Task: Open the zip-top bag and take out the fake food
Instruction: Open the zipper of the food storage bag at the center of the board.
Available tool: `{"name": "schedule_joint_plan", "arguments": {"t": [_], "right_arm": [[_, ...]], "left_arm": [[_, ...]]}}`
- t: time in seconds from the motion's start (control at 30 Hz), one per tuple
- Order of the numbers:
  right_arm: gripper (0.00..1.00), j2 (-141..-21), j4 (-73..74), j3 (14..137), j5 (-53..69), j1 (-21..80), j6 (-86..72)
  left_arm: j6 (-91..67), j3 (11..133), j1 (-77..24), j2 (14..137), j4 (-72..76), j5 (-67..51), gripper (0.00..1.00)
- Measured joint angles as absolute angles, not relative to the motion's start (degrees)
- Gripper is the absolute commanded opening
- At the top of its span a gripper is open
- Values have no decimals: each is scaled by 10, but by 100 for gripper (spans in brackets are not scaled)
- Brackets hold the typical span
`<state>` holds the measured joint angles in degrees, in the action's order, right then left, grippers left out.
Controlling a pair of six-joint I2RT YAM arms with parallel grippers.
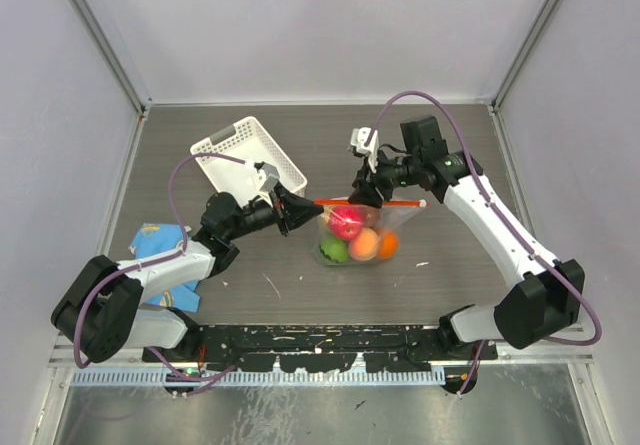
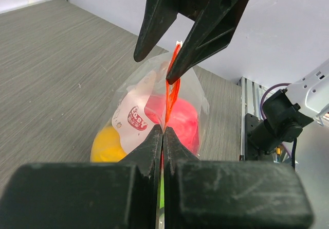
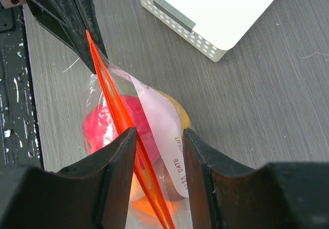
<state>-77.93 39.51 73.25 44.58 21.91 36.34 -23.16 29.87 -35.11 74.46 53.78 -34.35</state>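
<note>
The clear zip-top bag [image 1: 356, 233] lies mid-table with its red-orange zip strip [image 1: 370, 204] raised along the top. It holds the fake food: a red-pink fruit [image 1: 345, 222], a peach one [image 1: 364, 245], an orange one [image 1: 388, 243] and a green one [image 1: 333, 252]. My left gripper [image 1: 300, 208] is shut on the left end of the strip [image 2: 169, 92], its jaws pressed together [image 2: 163, 130]. My right gripper [image 1: 368, 193] is open and straddles the strip [image 3: 110, 92] and the upper bag; its fingertips [image 3: 157, 134] stand apart. Red [image 3: 105, 126] and yellow [image 2: 108, 144] fruits show through the plastic.
A white perforated basket [image 1: 250, 155] stands behind the left gripper, also in the right wrist view [image 3: 216, 13]. A blue printed cloth [image 1: 160, 250] lies at the left by the left arm. Grey enclosure walls close the back and sides. A black rail runs along the near edge.
</note>
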Motion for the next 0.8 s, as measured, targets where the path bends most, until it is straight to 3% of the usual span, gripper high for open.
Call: {"name": "schedule_joint_plan", "arguments": {"t": [0.37, 0.47, 0.67, 0.8], "right_arm": [[47, -789, 442, 733, 446, 228, 425], [37, -789, 454, 733, 446, 228, 437], [29, -792, 461, 733, 432, 228, 449], [7, -798, 464, 733, 418, 228, 453]], "left_arm": [[-232, 299, -351, 745, 538, -343, 0], [-232, 299, -351, 745, 540, -344, 0], [-232, 299, -351, 745, 540, -343, 0], [-231, 299, -351, 745, 540, -343, 0]]}}
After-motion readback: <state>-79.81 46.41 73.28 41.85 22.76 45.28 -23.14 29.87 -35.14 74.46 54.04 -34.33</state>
